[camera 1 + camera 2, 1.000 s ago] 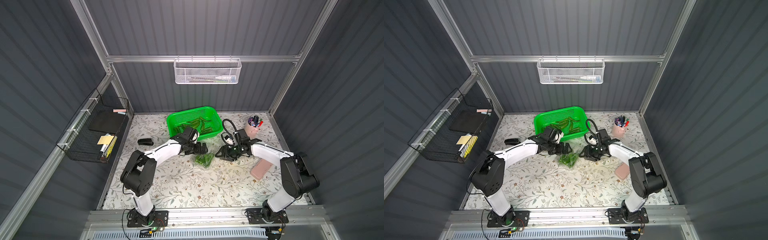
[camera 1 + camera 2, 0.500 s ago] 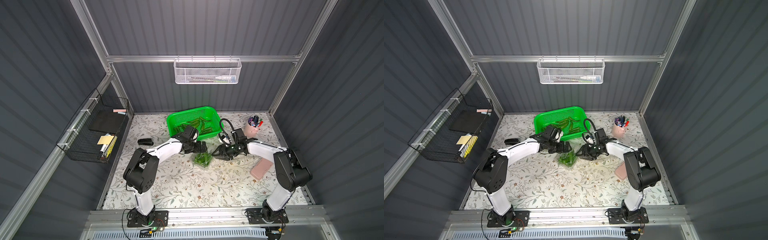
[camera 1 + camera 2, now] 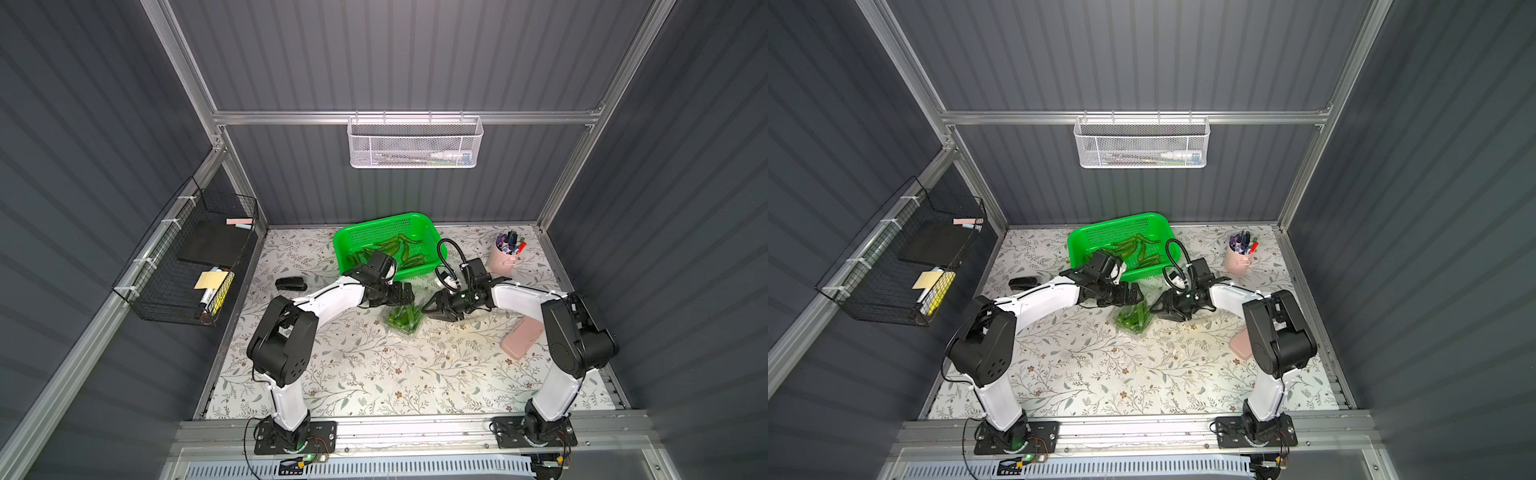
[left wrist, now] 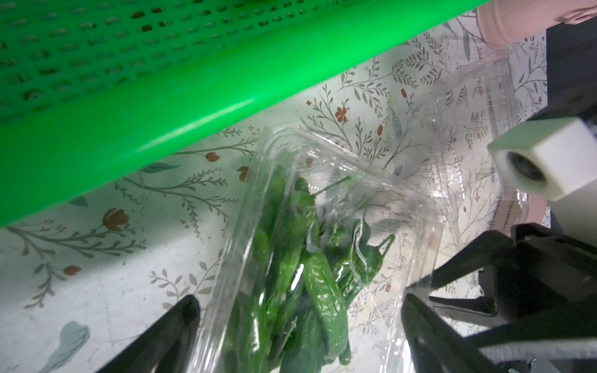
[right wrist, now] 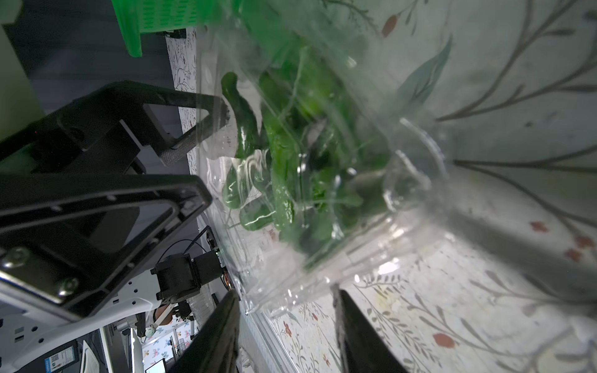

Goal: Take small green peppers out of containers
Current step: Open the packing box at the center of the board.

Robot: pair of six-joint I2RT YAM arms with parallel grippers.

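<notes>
My left jaws (image 4: 300,302) are hanging fully spread astride the clear thin plastic clamshell box (image 3: 402,321), holding nothing. My right jaws (image 5: 286,295) are standing half-parted about its corner, and I cannot tell whether they are gripping it. The slim glossy green peppers (image 4: 310,258) are lying inside, on the floral-patterned counter (image 3: 374,374) beside the bright green perforated plastic basket (image 3: 384,217). Squeezing, I judge, is risking crumpled walls, a skidding box and spilled peppers.

We note dark grey ribbed walls (image 3: 395,62) on three sides, aluminium framing (image 3: 291,117) and a floral-patterned tabletop (image 3: 374,374). A white mesh basket (image 3: 415,143) hangs from the rear rail and a black wire basket (image 3: 187,266) from the left wall. The light is even.
</notes>
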